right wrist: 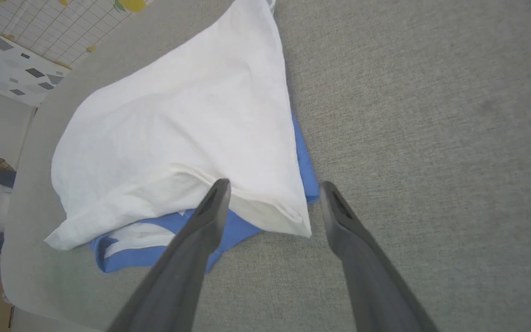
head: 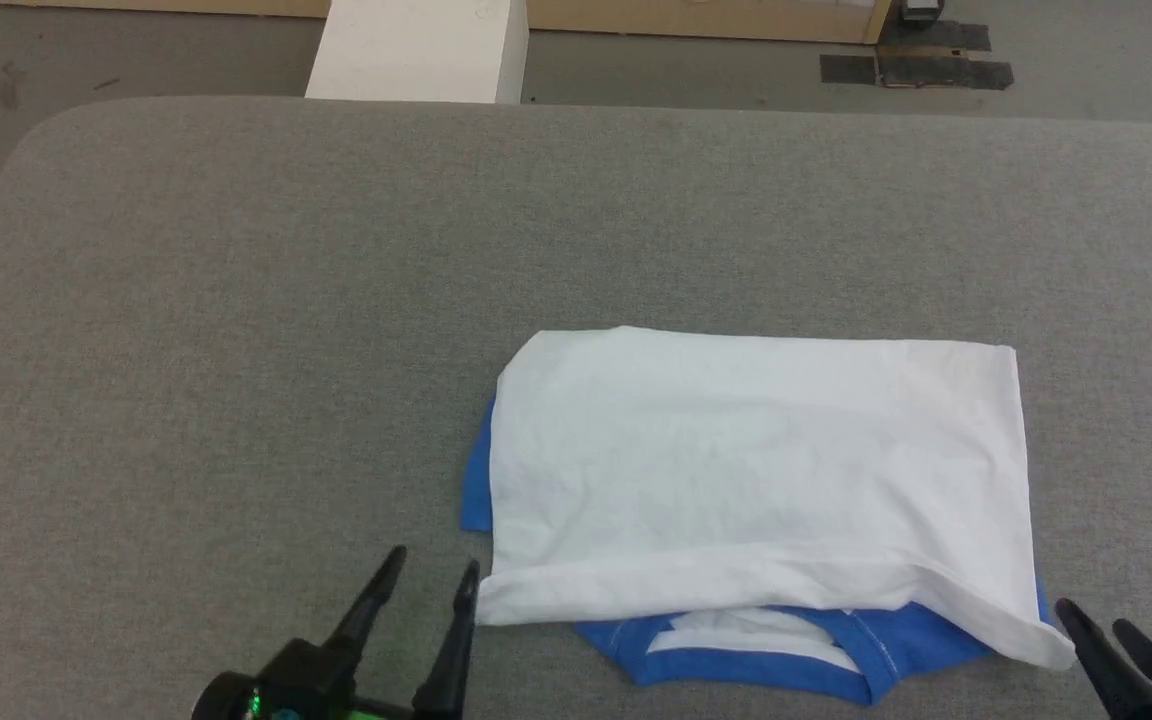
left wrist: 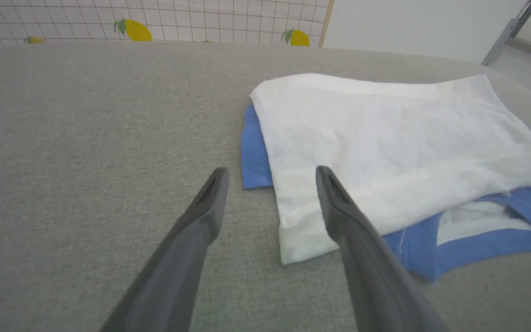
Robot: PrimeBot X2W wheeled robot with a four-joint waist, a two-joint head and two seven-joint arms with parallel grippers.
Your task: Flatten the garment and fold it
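While both grippers stand spread and empty, the garment (head: 756, 460) lies folded on the table (head: 236, 350), toward 5 o'clock from its middle in the head view.
Condition: white body doubled over itself; blue collar (head: 766, 665) peeping out at 6 o'clock, blue sleeve edge (head: 476, 490) at 9 o'clock.
Left gripper (head: 434, 560): fingers apart, holding nothing, just off the 7 o'clock corner.
Right gripper (head: 1096, 615): fingers apart, holding nothing, at the 5 o'clock corner.
Step, as judged: one fold laid, its near hem loose and puffed.
Next move likely calls for pressing that hem flat, or regripping both near corners for a further fold.
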